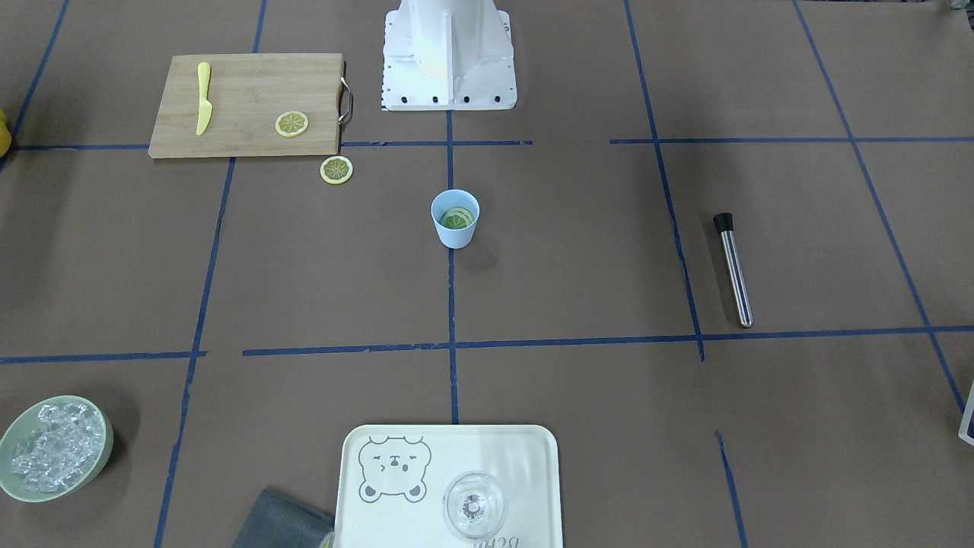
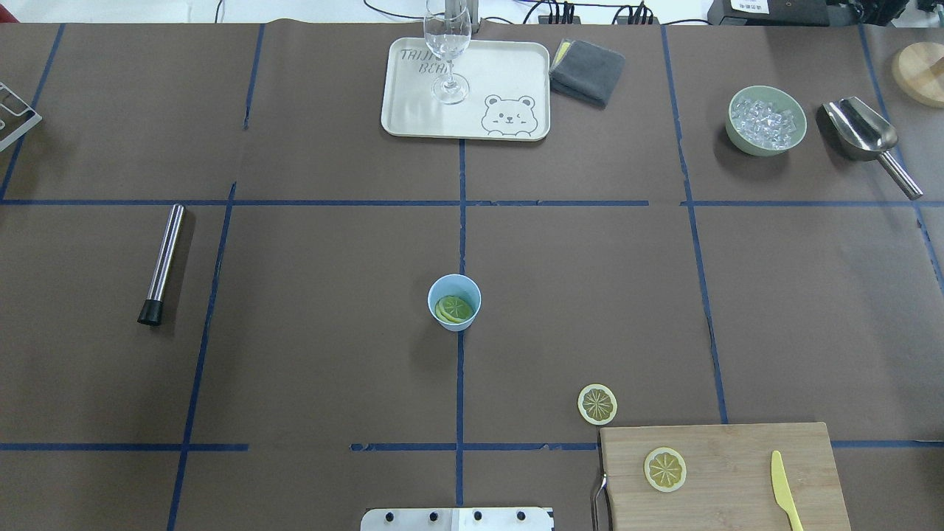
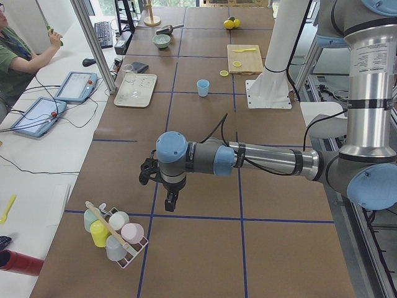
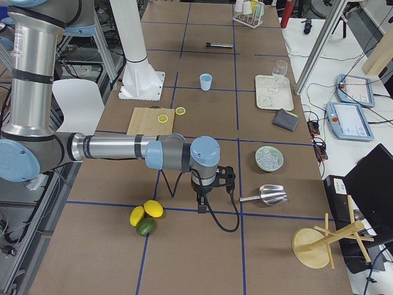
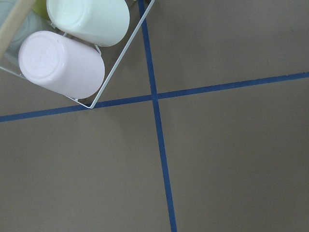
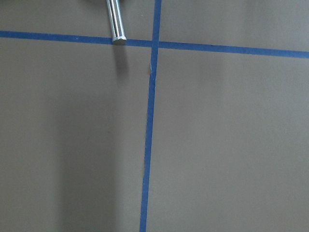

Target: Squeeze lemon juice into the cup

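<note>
The cup (image 2: pixel 454 302) stood upright on the centre tape line, yellow-green slices (image 2: pixel 451 310) lying inside it; one lemon slice (image 2: pixel 597 404) lay on the paper nearer the robot, to the cup's right; a second lemon slice (image 2: pixel 665 469) lay nearer still on the cutting board (image 2: pixel 737 450); the left gripper (image 3: pixel 169 200) and right gripper (image 4: pixel 201 206) hung well apart from the cup, and whether their fingers were spread or pressed together could not be told.

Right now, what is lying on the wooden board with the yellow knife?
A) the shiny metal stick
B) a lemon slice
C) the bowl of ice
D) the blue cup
B: a lemon slice lies flat on the wooden board a little way from the yellow knife, while the cup stands off the board in the middle of the table.
</note>
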Action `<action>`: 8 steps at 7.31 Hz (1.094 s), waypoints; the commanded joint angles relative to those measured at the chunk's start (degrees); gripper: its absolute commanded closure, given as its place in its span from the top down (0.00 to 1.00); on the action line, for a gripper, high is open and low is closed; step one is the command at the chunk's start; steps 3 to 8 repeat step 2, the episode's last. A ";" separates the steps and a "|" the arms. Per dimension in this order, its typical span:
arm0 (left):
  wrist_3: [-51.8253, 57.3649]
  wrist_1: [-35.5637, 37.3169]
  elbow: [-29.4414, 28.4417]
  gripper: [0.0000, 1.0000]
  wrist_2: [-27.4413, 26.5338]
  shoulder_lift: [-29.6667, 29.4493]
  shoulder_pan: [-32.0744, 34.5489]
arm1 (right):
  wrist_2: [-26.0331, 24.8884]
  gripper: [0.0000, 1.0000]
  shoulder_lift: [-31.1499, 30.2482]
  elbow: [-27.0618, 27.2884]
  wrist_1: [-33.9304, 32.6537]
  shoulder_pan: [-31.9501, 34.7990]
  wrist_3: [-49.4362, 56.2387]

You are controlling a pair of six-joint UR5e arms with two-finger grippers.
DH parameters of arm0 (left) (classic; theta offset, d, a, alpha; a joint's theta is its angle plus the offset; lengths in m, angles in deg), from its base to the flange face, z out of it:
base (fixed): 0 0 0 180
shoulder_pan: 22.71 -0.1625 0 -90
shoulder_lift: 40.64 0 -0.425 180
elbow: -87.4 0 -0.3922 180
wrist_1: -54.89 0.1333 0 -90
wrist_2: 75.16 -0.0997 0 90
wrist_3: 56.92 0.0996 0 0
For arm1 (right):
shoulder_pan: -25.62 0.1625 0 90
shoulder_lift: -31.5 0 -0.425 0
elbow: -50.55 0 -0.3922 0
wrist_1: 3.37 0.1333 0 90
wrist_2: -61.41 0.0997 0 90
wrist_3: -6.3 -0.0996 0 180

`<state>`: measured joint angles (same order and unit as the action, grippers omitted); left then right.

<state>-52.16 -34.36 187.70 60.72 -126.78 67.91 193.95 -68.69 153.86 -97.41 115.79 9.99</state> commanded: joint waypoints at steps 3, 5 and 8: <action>-0.01 0.04 -0.19 1.00 -0.08 0.00 0.00 | 0.00 1.00 0.00 -0.03 0.00 0.00 0.00; -0.01 0.04 -0.19 1.00 -0.08 0.00 0.00 | 0.00 1.00 0.00 -0.03 0.00 0.00 0.00; -0.01 0.04 -0.19 1.00 -0.08 0.00 0.00 | 0.00 1.00 0.00 -0.03 0.00 0.00 0.00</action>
